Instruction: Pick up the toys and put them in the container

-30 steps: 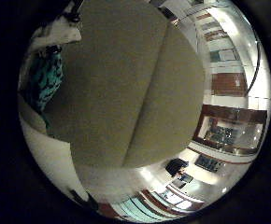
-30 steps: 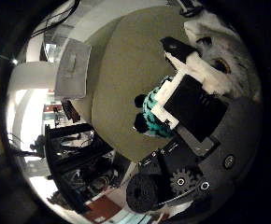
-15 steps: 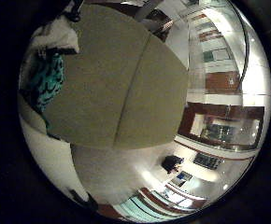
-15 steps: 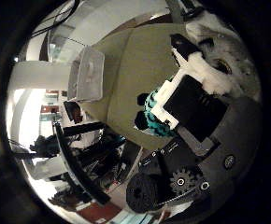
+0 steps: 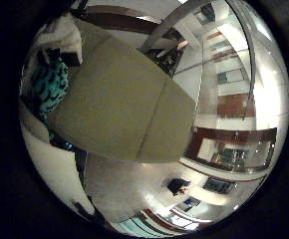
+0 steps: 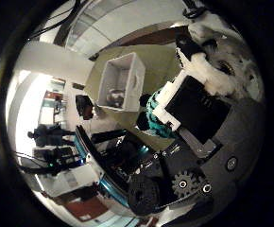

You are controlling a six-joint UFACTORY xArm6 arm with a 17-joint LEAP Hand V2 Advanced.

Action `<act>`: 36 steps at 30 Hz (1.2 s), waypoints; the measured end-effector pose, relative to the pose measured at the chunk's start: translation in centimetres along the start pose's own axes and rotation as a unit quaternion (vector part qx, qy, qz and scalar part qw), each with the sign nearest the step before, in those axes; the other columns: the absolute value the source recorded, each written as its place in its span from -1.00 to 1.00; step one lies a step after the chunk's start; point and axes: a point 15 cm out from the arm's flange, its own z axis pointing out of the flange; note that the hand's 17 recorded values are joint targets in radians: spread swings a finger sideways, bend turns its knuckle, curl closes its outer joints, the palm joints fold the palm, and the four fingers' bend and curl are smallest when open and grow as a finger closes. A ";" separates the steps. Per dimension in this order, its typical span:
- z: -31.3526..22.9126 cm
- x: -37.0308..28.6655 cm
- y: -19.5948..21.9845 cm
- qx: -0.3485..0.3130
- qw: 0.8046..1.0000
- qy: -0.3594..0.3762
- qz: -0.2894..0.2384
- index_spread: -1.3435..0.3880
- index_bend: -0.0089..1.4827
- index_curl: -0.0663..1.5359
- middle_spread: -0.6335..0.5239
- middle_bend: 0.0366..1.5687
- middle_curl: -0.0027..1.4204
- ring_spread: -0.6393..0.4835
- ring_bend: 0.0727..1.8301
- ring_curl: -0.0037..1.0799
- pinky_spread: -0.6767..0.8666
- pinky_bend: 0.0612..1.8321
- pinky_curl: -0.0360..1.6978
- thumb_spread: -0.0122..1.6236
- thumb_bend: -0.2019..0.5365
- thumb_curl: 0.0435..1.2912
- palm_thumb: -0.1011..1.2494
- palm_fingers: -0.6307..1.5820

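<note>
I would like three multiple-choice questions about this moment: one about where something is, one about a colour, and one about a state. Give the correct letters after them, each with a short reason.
1. Where does the white container stand?
A. On the olive table
B. On the floor
C. On a chair

2. What colour is the toy at the hand?
A. Red
B. Teal with black
C. Yellow

3. What is the state of the hand?
A. Open and holding nothing
B. Shut on the toy
C. Pressing flat on the table

Answers:
1. A: the container rests on the olive table, near its edge.
2. B: the toy shows teal with black patches against the white fingers.
3. B: the hand has its fingers curled round the toy, which is close to the palm and above the table.
</note>
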 end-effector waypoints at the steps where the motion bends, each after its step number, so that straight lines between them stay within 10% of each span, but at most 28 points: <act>1: -0.2 -1.3 -0.5 0.002 1.000 -0.003 -0.004 0.31 0.57 -0.05 -0.06 0.71 -0.14 -0.14 0.59 0.09 -0.36 0.50 -0.10 0.03 -0.50 0.20 0.71 0.65; 17: -0.3 -23.4 -6.5 0.010 0.995 -0.055 -0.088 0.31 0.57 -0.05 -0.06 0.71 -0.15 -0.14 0.59 0.09 -0.37 0.45 -0.02 0.02 -0.50 0.23 0.71 0.66; 36: 3.5 -30.7 -11.5 0.058 0.990 -0.053 -0.119 0.31 0.57 -0.05 -0.06 0.71 -0.14 -0.14 0.59 0.09 -0.37 0.42 0.03 -0.02 -0.50 0.27 0.73 0.66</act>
